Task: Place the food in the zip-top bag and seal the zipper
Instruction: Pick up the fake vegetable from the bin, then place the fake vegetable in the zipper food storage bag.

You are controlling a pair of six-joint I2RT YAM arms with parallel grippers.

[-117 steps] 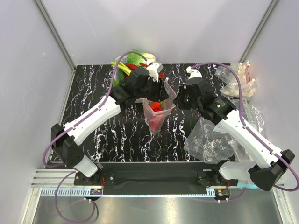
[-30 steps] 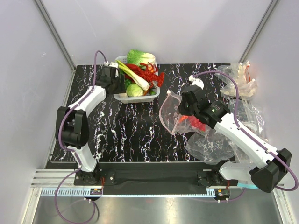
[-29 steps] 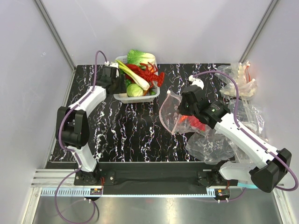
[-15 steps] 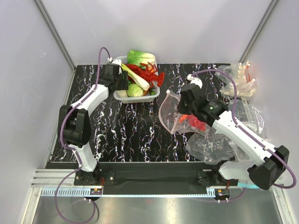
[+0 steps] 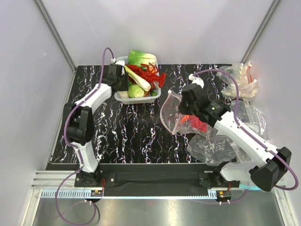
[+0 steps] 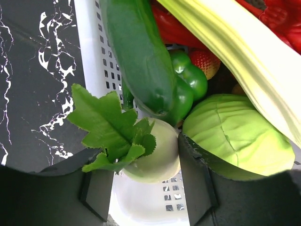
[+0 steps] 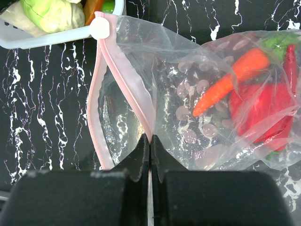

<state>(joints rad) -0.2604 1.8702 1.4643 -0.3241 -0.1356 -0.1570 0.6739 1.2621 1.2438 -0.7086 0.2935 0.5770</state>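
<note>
Seen from the left wrist, the left jaws are lowered into a white basket (image 6: 94, 56) of toy food at the far edge of the black marbled counter (image 5: 122, 132). They are spread to either side of a pale round vegetable (image 6: 155, 160) with green leaves. One jaw lies against its side and the other is partly hidden under a leaf, so it cannot be told whether the piece is gripped. A pale green cabbage (image 6: 235, 132) lies just beside it, with a dark green cucumber (image 6: 136, 52), a green pepper (image 6: 188, 87) and a leek (image 6: 235, 52) packed around it.

The right jaws are clenched on the mouth of the dotted zip-top bag (image 7: 188, 108), pinching its pink zipper strip (image 7: 124, 70). The bag is held right of centre, near the basket, with its mouth gaping open. An orange carrot (image 7: 230, 80) and a red pepper (image 7: 263, 108) are seen inside it. Plain clear bags (image 5: 211, 141) are heaped on the right of the counter.

Nearly four seconds ago, both arms were gathered at the bag in the middle of the counter. Since then the bag has been carried to the right, and the left arm has been swung out to the basket.
</note>
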